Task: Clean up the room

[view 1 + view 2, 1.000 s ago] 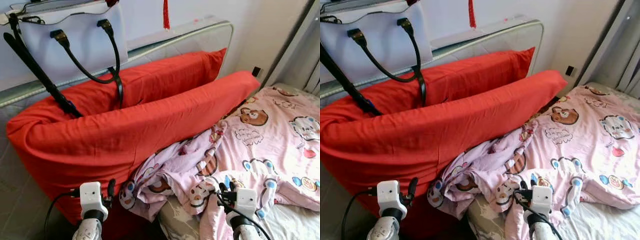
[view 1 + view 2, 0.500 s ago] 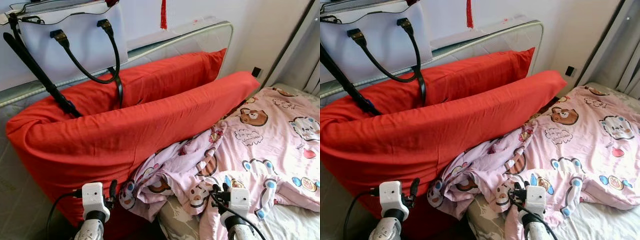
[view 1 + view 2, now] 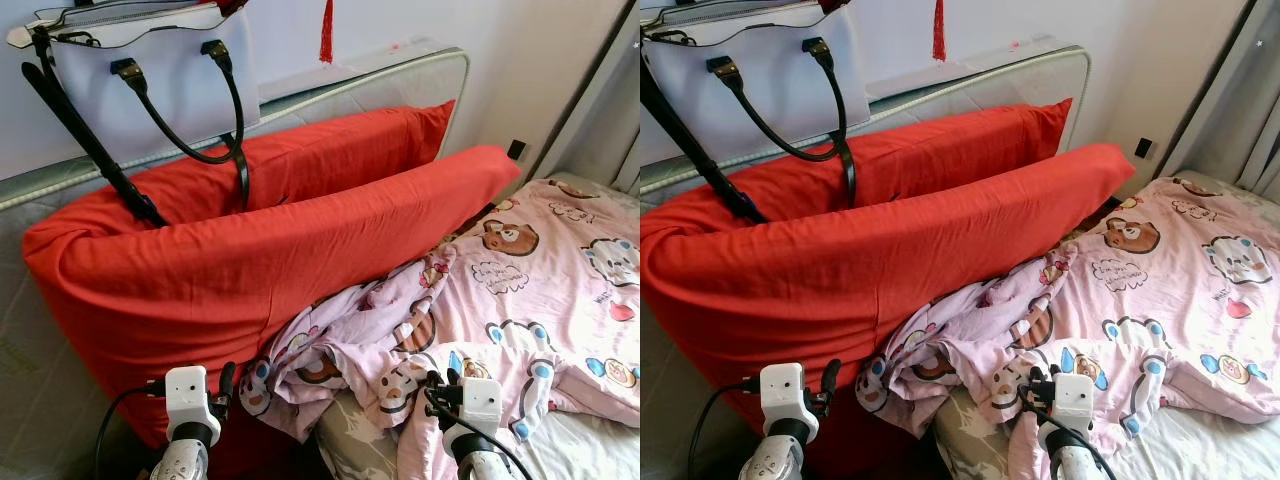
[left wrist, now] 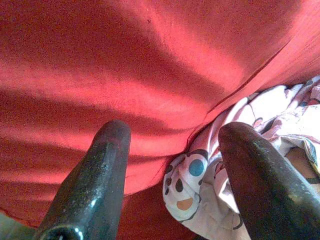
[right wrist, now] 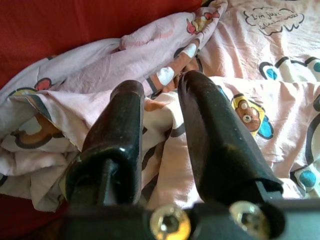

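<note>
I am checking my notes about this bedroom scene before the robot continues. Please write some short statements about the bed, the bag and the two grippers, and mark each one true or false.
1. The white handbag with black handles sits above the red pillows. True.
2. The pink cartoon blanket is folded in a neat square. False: it lies crumpled, with one bunched corner against the front pillow.
3. The left gripper is open, pointing at the red pillow and the blanket's corner. True.
4. The right gripper holds the handbag's strap. False: its fingers are over the blanket, with a fold between them.
5. The two pillows lie flat in the middle of the bed. False: they lean against the headboard.
</note>
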`<state>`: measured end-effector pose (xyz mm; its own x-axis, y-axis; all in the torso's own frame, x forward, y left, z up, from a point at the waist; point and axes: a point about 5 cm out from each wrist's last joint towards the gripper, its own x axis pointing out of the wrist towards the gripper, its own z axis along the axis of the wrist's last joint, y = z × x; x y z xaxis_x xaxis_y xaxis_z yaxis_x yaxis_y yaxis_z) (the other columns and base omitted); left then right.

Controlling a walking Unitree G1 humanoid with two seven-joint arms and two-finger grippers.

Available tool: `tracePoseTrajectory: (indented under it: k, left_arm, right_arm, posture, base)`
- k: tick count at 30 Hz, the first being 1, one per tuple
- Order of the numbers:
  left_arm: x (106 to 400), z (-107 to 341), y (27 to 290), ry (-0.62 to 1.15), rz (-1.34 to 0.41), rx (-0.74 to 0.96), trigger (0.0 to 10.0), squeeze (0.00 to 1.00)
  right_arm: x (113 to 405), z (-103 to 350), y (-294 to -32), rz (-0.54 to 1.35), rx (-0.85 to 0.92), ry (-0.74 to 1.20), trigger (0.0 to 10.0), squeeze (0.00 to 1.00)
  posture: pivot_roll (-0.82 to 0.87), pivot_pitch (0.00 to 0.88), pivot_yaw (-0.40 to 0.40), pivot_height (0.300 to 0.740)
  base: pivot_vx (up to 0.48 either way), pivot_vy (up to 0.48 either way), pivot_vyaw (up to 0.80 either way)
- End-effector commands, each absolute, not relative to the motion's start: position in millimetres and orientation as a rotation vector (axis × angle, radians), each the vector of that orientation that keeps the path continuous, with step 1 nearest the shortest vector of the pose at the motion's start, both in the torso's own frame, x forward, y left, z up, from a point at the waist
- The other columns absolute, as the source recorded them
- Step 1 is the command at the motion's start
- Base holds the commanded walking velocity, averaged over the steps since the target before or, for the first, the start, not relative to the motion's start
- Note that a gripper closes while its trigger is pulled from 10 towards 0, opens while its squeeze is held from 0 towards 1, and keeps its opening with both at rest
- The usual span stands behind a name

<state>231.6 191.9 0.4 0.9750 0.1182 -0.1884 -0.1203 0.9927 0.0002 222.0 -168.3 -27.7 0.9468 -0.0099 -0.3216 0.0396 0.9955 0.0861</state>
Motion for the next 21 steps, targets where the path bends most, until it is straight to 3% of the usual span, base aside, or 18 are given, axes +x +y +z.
tracePoseTrajectory:
  k: [1, 14, 21]
  left_arm:
    - [231.8, 1.0, 190.1, 0.192, 0.120, -0.014, 10.0, 0.00]
    - [232.0, -1.6, 188.5, 0.201, 0.112, -0.018, 10.0, 0.00]
    - [233.1, -2.2, 189.0, 0.204, 0.110, -0.018, 10.0, 0.00]
  right_arm:
    - [221.9, -29.4, -166.7, -0.016, 0.087, 0.338, 10.0, 0.00]
    - [221.9, -31.5, -165.4, -0.009, 0.091, 0.355, 10.0, 0.00]
    - [221.1, -30.8, -165.0, 0.001, 0.095, 0.337, 10.0, 0.00]
  posture:
    - [-0.04, 0.007, -0.042, 0.688]
    - [-0.04, 0.010, -0.043, 0.688]
    - [-0.04, 0.011, -0.043, 0.653]
  base:
    - [0.000, 0.000, 0.00]
    - [0.000, 0.000, 0.00]
    - [0.000, 0.000, 0.00]
